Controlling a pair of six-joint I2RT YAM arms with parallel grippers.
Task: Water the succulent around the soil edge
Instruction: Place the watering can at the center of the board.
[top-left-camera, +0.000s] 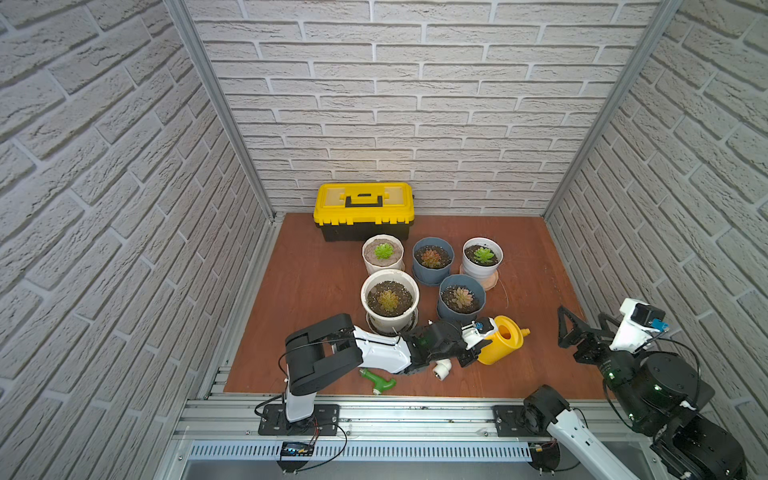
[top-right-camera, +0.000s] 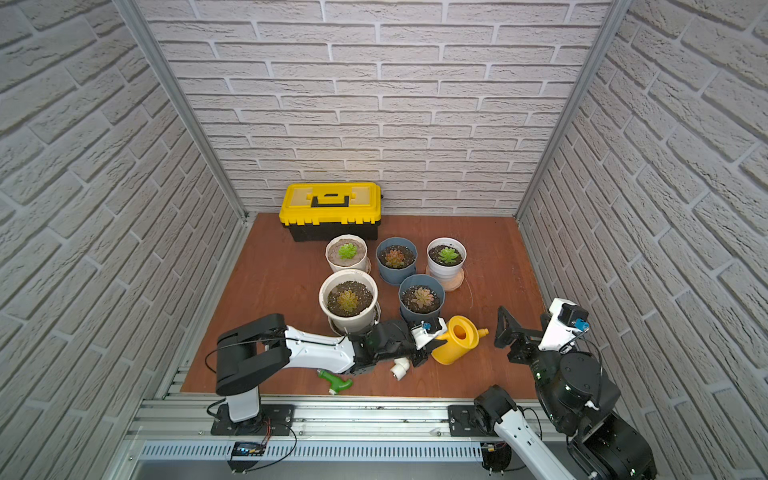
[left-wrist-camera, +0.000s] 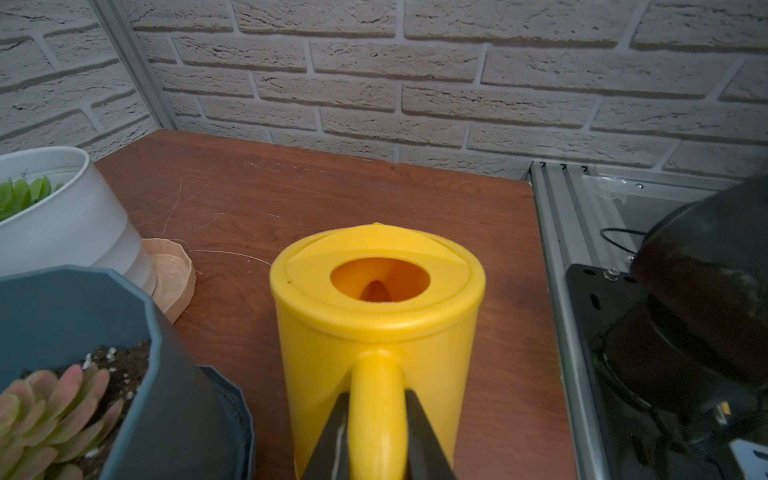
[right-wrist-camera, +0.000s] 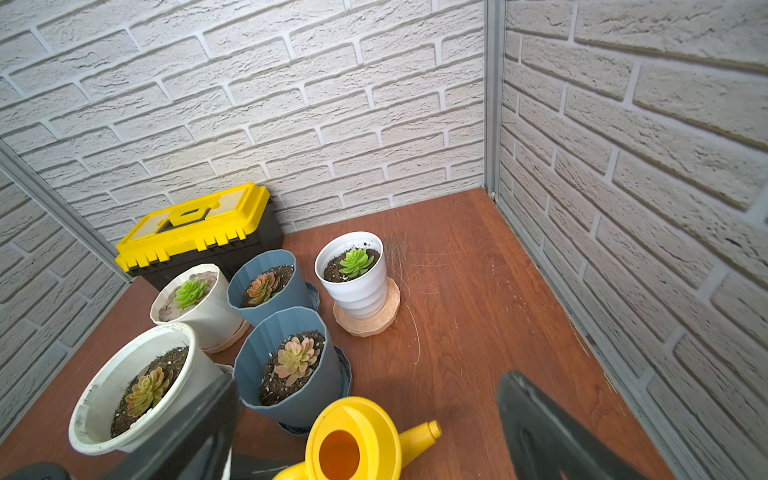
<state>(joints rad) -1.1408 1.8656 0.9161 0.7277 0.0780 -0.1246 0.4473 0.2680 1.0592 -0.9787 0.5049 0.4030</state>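
A yellow watering can (top-left-camera: 505, 338) (top-right-camera: 459, 338) stands upright on the brown table, its spout (right-wrist-camera: 419, 440) pointing toward the right arm. My left gripper (top-left-camera: 478, 345) (left-wrist-camera: 376, 399) is shut on the can's handle (left-wrist-camera: 376, 374), one black finger on each side. Several potted succulents stand behind it. Closest is a blue pot with a pink succulent (top-left-camera: 460, 298) (right-wrist-camera: 296, 359) (left-wrist-camera: 45, 399); a big white pot (top-left-camera: 389, 300) is to its left. My right gripper (top-left-camera: 579, 328) (right-wrist-camera: 368, 380) hovers open and empty to the right of the can.
A yellow and black toolbox (top-left-camera: 365, 208) stands against the back wall. Three more pots (top-left-camera: 383, 251) (top-left-camera: 432, 257) (top-left-camera: 483, 254) form the back row. A green fitting (top-left-camera: 378, 380) and a white pipe fitting (top-left-camera: 442, 369) lie under the left arm. Brick walls close three sides.
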